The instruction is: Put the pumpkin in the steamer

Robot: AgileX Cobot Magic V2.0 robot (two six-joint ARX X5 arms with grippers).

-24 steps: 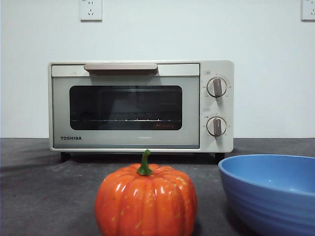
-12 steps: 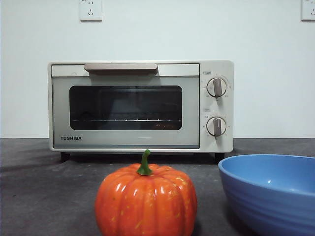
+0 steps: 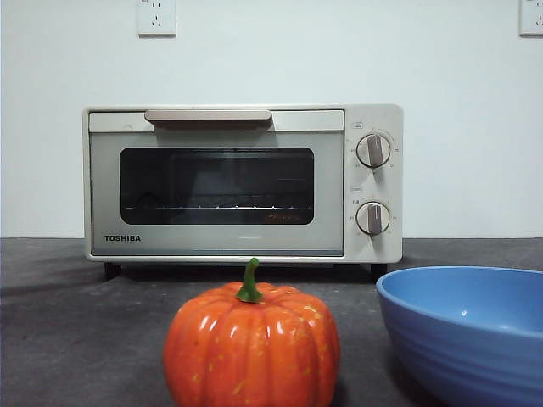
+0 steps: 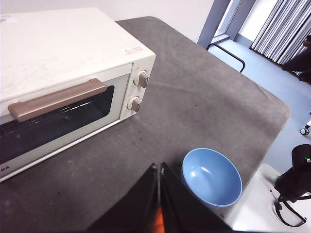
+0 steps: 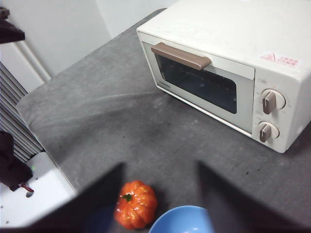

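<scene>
The orange pumpkin [image 3: 251, 348] with its green stem sits on the dark table, close in the front view, in front of the steamer. The cream-white steamer [image 3: 243, 184] stands at the back, its door closed. In the left wrist view my left gripper [image 4: 159, 167] hangs high over the table with its jaws shut together; a sliver of orange shows in the slit between them. The steamer [image 4: 63, 82] lies off to one side there. My right gripper [image 5: 160, 165] is open, high above the table, with the pumpkin [image 5: 136, 205] showing below between its jaws and the steamer [image 5: 228, 68] beyond.
A wide blue bowl [image 3: 471, 331] stands right of the pumpkin, also seen as the bowl [image 4: 212, 177] near the table's edge and the bowl [image 5: 182, 222]. Two knobs [image 3: 373, 184] sit on the steamer's right side. The wall rises behind it.
</scene>
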